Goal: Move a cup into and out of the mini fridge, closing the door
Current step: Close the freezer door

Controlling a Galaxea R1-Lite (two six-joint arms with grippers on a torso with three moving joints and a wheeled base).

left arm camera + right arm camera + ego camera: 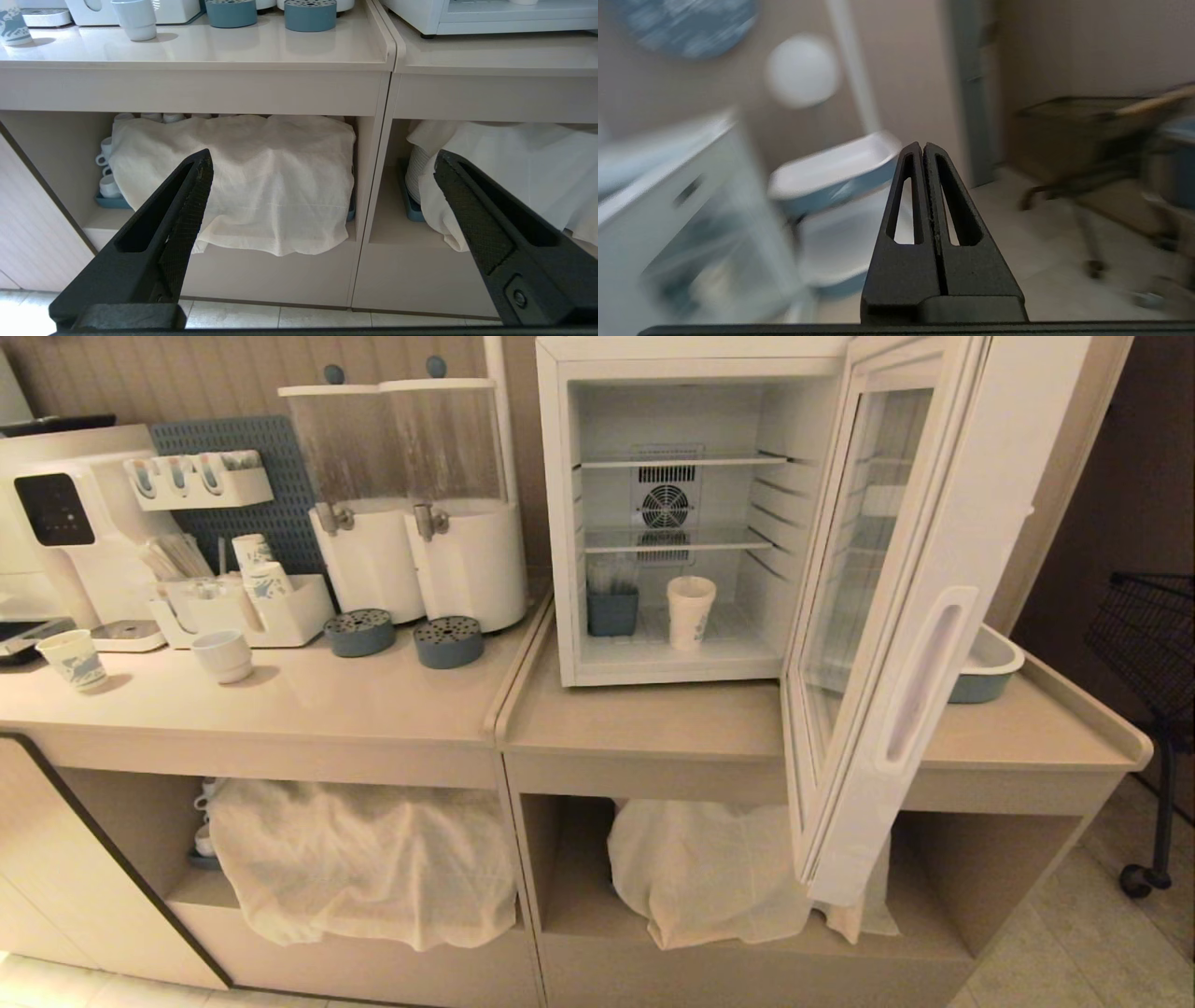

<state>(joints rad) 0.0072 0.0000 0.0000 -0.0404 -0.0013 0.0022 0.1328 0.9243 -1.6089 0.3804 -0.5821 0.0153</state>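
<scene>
Here the cup stands upright inside the mini fridge, left of the open door; right gripper closed and nearer, left gripper spread wide.

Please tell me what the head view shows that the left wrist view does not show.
Only the head view shows the whole mini fridge interior, with the whole cup standing on its floor beside a blue-grey container, and the door swung wide open.

Only the left wrist view shows the left gripper, open and empty, low in front of the cabinet shelves.

Both show the counter, the two round blue drip trays and the cloths over the lower shelves.
</scene>
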